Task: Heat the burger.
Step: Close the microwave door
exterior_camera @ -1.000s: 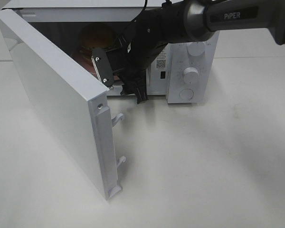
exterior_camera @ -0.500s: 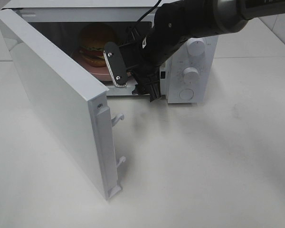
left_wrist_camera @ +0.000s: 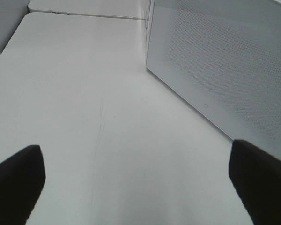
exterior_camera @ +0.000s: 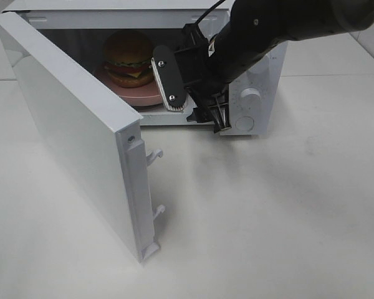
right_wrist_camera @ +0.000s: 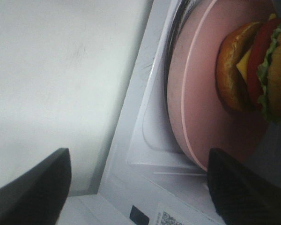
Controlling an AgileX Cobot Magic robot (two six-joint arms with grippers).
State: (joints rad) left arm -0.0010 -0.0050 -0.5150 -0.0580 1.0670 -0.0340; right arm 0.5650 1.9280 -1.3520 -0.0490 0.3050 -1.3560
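The right arm (exterior_camera: 268, 31) has backed out of the microwave (exterior_camera: 265, 109), its jaws wide and empty. The burger (exterior_camera: 129, 55) sits on its plate (exterior_camera: 140, 96) inside, just ahead of them. Loading looks done; the door (exterior_camera: 68, 124) needs shutting. Left jaws hang wide over the desk (left_wrist_camera: 84, 117).

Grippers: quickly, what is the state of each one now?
Left gripper: open, holding nothing.
Right gripper: open, holding nothing; the burger is not held.
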